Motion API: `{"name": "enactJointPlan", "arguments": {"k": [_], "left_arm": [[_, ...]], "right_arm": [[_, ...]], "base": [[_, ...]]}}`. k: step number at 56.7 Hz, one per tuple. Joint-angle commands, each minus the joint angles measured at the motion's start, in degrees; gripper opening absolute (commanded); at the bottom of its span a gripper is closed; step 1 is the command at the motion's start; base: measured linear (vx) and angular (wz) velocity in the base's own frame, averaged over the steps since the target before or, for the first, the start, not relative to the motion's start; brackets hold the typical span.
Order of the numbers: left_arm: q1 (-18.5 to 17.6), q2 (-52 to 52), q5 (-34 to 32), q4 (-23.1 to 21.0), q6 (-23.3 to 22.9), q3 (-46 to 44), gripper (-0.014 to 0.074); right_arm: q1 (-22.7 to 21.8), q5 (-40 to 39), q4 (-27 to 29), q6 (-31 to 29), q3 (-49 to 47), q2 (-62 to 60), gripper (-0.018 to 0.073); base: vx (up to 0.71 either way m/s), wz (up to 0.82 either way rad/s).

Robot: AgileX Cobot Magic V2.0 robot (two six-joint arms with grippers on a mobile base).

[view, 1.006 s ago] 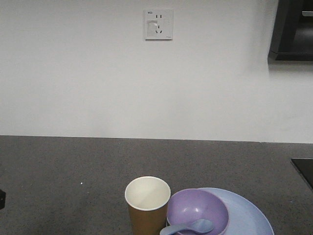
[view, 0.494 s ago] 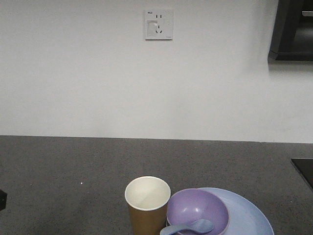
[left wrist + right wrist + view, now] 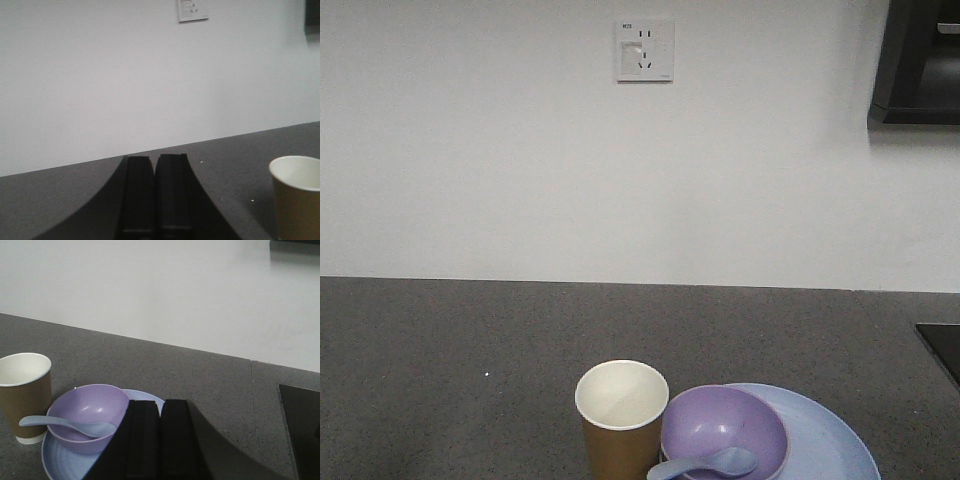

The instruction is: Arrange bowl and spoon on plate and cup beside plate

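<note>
I see the bowl (image 3: 89,416) sitting on the plate (image 3: 65,465), the spoon (image 3: 65,424) resting in the bowl, and the cup (image 3: 25,396) upright just beside the plate on the desk (image 3: 210,390). Both the left end effector (image 3: 156,195) and right end effector (image 3: 159,440) are pressed together, empty. I judge the arrangement done; I'd keep both arms clear, avoiding the cup.

Bare counter (image 3: 470,340) left and beyond the cup (image 3: 621,415) (tight beside the bowl (image 3: 724,428)).
</note>
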Motion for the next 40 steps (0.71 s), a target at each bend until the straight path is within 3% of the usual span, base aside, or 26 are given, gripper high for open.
{"name": "enactJointPlan", "arguments": {"k": [1, 16, 20, 40], "left_arm": [[3.39, -5.81, -6.61, -2.68, 1.85, 5.61, -0.0006], [8.80, -23.62, -9.87, -4.53, 1.31, 24.07, -0.0006], [9.57, -23.39, -6.70, -3.83, 1.85, 23.82, -0.0006], [9.65, -23.00, -6.59, -3.66, 1.85, 23.92, -0.0006]], "right_arm": [[-0.12, -4.76, -0.29, -0.11, -1.59, 0.24, -0.0012], [-0.12, -4.78, -0.29, -0.11, -1.59, 0.24, -0.0012], [-0.12, -4.51, -0.29, -0.11, -1.59, 0.18, -0.0012], [-0.12, -4.56, -0.29, -0.11, -1.59, 0.05, -0.0012]], "base": [[0.00, 0.00], [0.00, 0.00], [0.00, 0.00], [0.00, 0.00]]}}
